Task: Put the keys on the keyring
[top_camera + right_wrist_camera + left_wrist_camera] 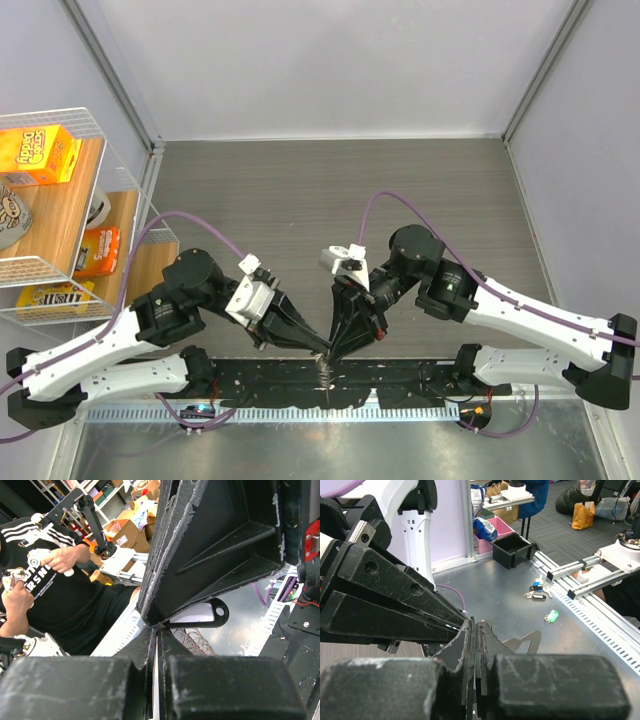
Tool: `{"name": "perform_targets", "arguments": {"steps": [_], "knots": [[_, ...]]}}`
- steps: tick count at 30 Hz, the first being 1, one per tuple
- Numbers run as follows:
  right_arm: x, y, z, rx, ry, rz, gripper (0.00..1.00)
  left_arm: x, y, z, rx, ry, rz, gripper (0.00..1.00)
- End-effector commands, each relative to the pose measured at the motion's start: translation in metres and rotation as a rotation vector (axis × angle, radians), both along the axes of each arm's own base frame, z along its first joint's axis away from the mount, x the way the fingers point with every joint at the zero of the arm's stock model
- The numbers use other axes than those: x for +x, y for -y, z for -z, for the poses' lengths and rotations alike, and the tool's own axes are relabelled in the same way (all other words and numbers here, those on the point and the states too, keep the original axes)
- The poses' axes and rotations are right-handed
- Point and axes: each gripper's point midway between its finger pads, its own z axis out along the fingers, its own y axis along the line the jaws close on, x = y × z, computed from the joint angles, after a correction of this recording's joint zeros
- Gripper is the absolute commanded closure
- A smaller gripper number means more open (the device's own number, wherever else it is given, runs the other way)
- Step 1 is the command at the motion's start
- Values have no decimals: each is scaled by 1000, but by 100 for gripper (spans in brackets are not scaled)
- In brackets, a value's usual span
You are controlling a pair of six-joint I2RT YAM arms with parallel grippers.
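My two grippers meet tip to tip over the table's near edge. The left gripper (318, 350) (477, 626) is shut. The right gripper (332, 352) (158, 628) is shut too. A key with a black plastic head (220, 614) sticks out sideways from under the left gripper's fingertips; in the left wrist view it shows as a grey flat shape (526, 642). The keyring, a glittery silver coil (196, 641), hangs just behind the right gripper's fingertips. From above it dangles below both tips (326, 374). The exact grip points are hidden by the fingers.
A wire rack (60, 200) with boxes stands at the left. A black rail (400, 385) runs along the table's near edge. Beyond it, on a metal surface, lie tagged keys (536, 593), a green tag (551, 616) and a black bin (514, 549).
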Motion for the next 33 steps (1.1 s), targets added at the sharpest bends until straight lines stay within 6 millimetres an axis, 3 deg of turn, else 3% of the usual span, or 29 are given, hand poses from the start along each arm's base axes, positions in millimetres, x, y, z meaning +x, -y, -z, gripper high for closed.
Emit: {"name": "perform_targets", "arguments": {"steps": [1, 7, 15, 22, 28, 33], "knots": [[8, -5, -30, 141, 44, 85, 95, 25, 14, 7, 41, 1, -130, 91], [5, -1, -31, 183, 18, 91, 95, 53, 16, 4, 82, -21, -307, 71], [6, 7, -55, 332, 22, 155, 95, 59, 20, 0, 116, -48, -341, 65], [5, 15, -63, 397, 25, 182, 95, 63, 15, -11, 100, -63, -382, 64], [12, 16, -48, 336, 74, 258, 95, 77, 9, -3, 105, -90, -479, 63], [30, 13, -12, 196, 98, 381, 95, 100, 1, 11, 124, -120, -630, 60]]}}
